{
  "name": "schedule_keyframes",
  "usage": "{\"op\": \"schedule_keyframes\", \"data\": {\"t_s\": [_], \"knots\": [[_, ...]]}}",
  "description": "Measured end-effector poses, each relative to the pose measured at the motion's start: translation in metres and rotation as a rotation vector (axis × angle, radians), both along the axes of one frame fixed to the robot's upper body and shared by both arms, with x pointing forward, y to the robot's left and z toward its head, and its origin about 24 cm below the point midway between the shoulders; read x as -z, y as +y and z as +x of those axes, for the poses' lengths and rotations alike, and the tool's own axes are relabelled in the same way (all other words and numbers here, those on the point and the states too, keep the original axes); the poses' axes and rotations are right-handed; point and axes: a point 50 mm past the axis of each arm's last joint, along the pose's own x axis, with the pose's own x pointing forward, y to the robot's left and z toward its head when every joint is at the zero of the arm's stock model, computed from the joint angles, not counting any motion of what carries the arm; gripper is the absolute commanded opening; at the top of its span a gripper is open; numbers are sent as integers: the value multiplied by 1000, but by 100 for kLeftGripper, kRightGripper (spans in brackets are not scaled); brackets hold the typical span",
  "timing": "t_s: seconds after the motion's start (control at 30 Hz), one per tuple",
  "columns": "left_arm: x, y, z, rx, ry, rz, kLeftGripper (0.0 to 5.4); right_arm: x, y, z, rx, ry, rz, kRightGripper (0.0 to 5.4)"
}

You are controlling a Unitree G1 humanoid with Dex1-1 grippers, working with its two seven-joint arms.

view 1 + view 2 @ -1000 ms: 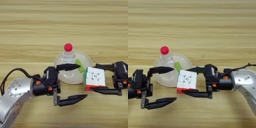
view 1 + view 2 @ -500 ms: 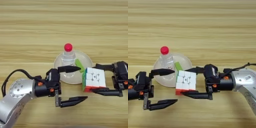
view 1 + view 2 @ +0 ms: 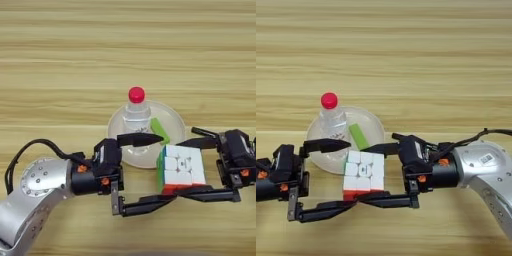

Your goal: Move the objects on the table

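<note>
The puzzle cube (image 3: 184,169), white face up with green and red sides showing, sits just right of the clear bottle (image 3: 140,131) with the red cap (image 3: 136,94) and a green block beside it. My right gripper (image 3: 360,173) reaches in from the right. One black finger lies along the cube's far edge and the other along its near edge, shut on it. My left gripper (image 3: 168,169) comes from the left and is open wider. Its far finger lies over the bottle's front, and its near fingertip lies by the cube's near-left corner, beside the right gripper's near finger.
The wooden table (image 3: 125,45) stretches bare beyond the bottle. A black cable (image 3: 30,150) loops off my left forearm at the lower left. Another cable (image 3: 491,132) runs along my right forearm.
My left gripper has come down a little, its open fingers still reaching the bottle's front and the cube's left side. The right gripper and cube have moved left and a little nearer; the bottle has stayed put.
</note>
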Motion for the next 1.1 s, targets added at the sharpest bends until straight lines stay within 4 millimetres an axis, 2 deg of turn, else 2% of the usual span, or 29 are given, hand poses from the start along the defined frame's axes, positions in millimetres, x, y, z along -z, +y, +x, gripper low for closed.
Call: {"op": "schedule_keyframes", "data": {"t_s": [1.1], "knots": [[1, -3, -2, 20, -12, 9, 540, -3, 9, 3, -14, -15, 28, 334]]}}
